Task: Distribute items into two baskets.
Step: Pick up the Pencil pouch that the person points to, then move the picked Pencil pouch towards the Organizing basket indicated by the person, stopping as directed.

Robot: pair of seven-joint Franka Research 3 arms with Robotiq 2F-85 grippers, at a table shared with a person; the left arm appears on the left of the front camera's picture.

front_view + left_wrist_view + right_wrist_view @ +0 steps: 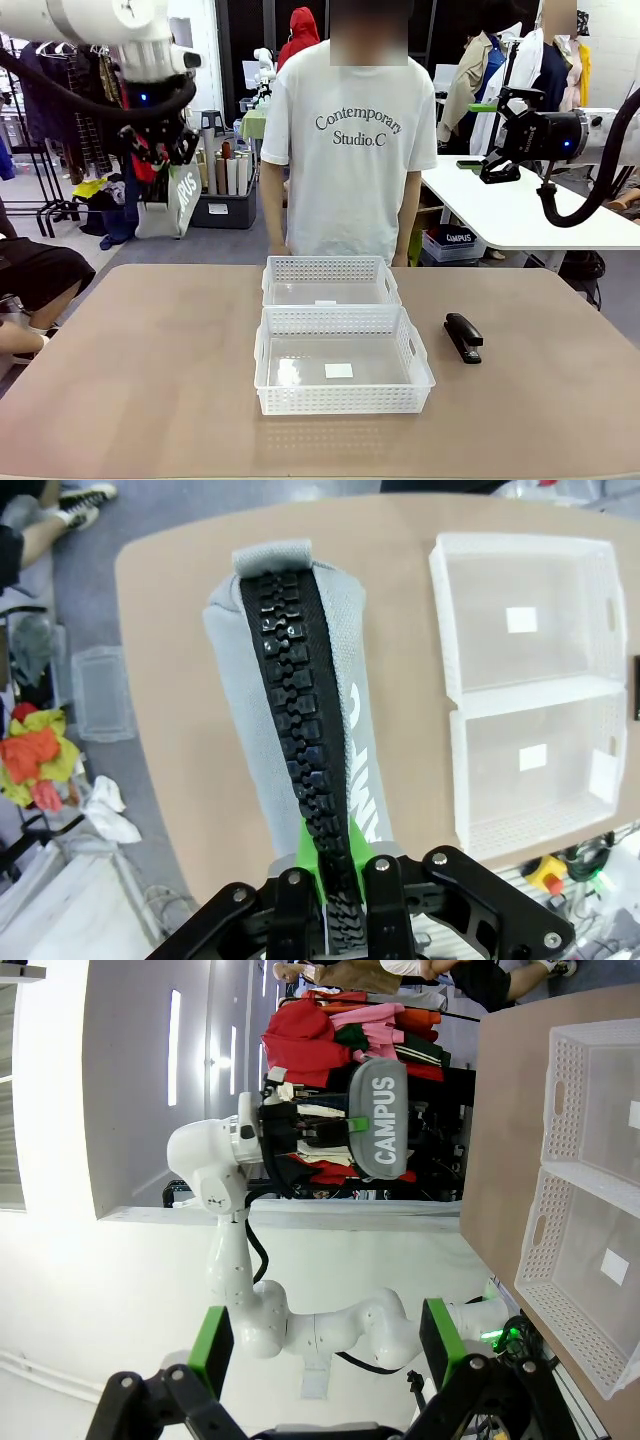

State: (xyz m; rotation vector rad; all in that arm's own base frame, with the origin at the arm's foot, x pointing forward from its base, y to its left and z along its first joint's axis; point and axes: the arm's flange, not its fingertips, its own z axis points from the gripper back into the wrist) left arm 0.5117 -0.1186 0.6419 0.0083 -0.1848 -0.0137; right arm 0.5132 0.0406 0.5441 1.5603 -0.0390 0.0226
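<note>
Left gripper [335,870] clamps pouch [235,680] (aloft), right gripper [323,1340] agape

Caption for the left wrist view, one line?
Left gripper shut on the middle of a grey zip pouch, with two white baskets side by side on the table below.

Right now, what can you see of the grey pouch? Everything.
The pouch is soft grey fabric with white CAMPUS lettering down one side and a chunky black zip along its edge, zipped shut. It hangs level from the left gripper, shut on the middle of the zip, high over the table's left side, touching nothing else.
</note>
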